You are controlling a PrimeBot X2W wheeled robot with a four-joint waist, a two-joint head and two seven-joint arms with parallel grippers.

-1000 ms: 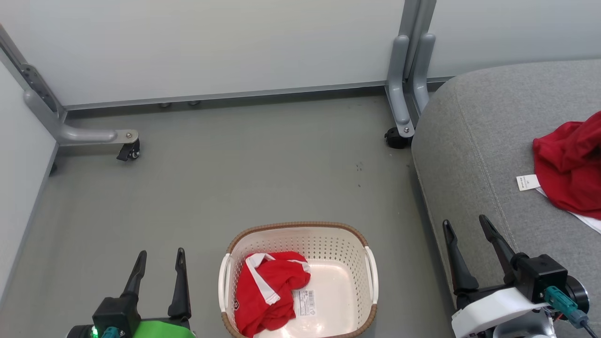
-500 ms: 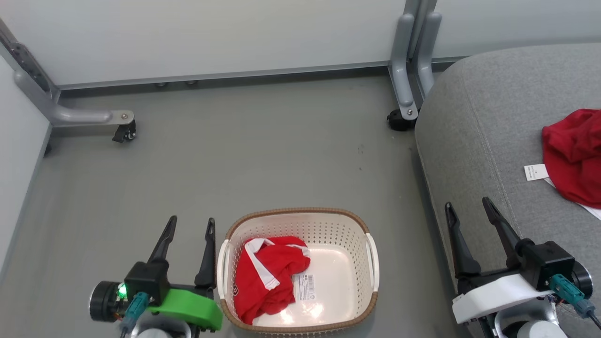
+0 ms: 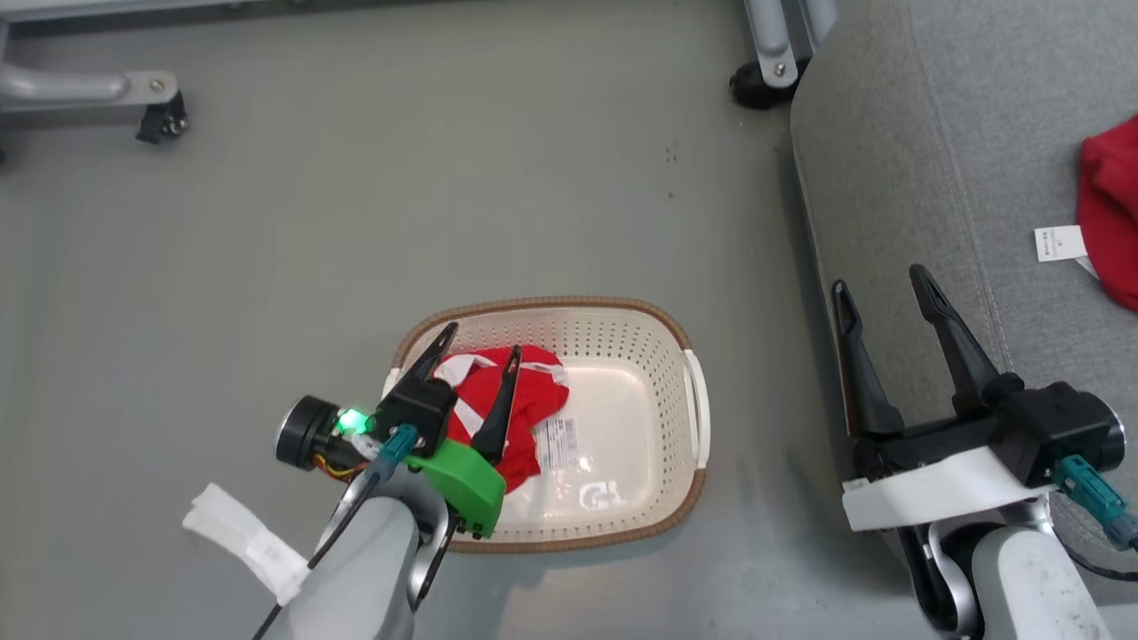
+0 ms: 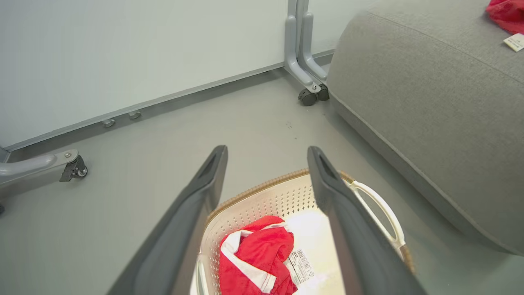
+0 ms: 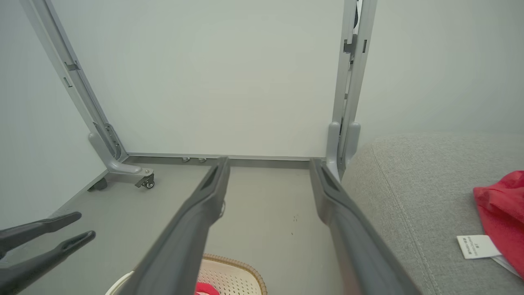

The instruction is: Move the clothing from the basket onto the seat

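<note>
- Filling the right side, the grey seat (image 3: 898, 160) carries one red garment (image 3: 1111, 204) and its white tag (image 3: 1058, 243).
- The basket (image 3: 622, 307) stands on the floor (image 3: 356, 222) beside the seat, with more red clothing (image 3: 533, 391) bunched in its left half.
- The right gripper (image 3: 878, 278) hangs at the seat's edge, jaws wide and empty.
- The left gripper (image 3: 482, 340) hovers over the basket's clothing, jaws wide, holding nothing.
</note>
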